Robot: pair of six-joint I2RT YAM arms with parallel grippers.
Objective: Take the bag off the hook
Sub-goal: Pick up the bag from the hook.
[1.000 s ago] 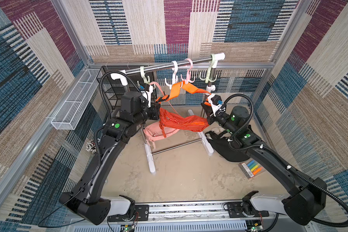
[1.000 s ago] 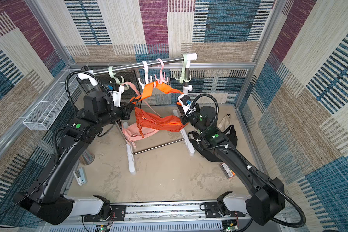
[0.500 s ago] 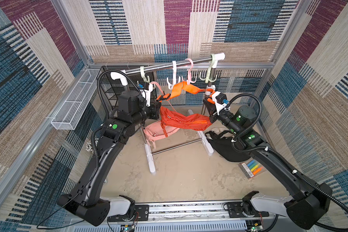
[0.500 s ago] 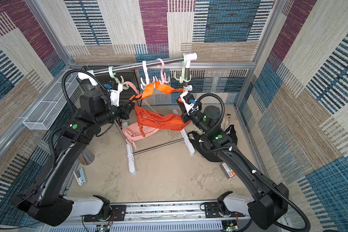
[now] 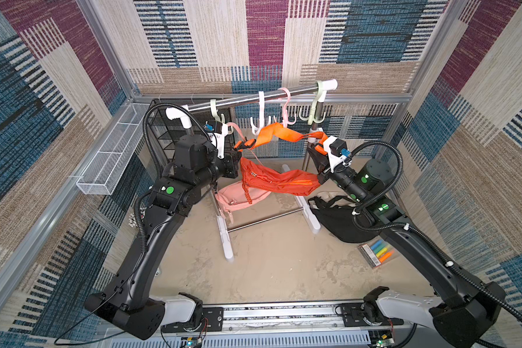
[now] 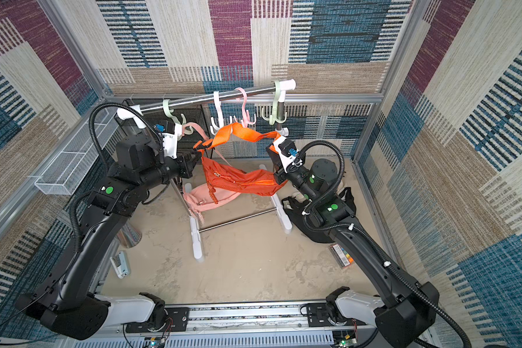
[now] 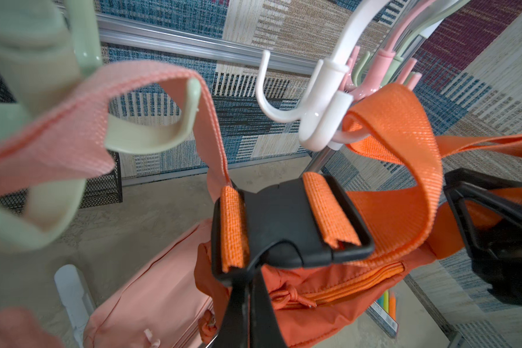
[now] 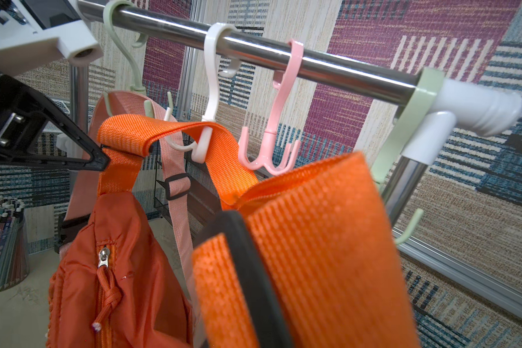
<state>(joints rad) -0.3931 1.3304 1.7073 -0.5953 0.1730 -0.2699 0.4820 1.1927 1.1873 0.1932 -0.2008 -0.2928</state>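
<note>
The orange bag point(image 5: 278, 180) hangs slung between the arms, its strap point(image 5: 271, 134) still draped over the white hook point(image 5: 260, 119). The left gripper point(image 5: 238, 148) is clamped on the strap at its buckle point(image 7: 287, 229), the right gripper point(image 5: 314, 144) on the far end. The right one has climbed slightly, probably unloading the hook.

Black arms point(image 5: 154, 238), green dots point(image 5: 170, 189), corrugated cables point(image 5: 145, 126)

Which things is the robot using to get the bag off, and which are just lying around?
For the job: orange fabric bag, its orange webbing strap, white plastic hook, black plastic buckle, left gripper, right gripper.

Just lying about: pink fabric bag, black fabric bag, pack of coloured markers, white wire basket.
</note>
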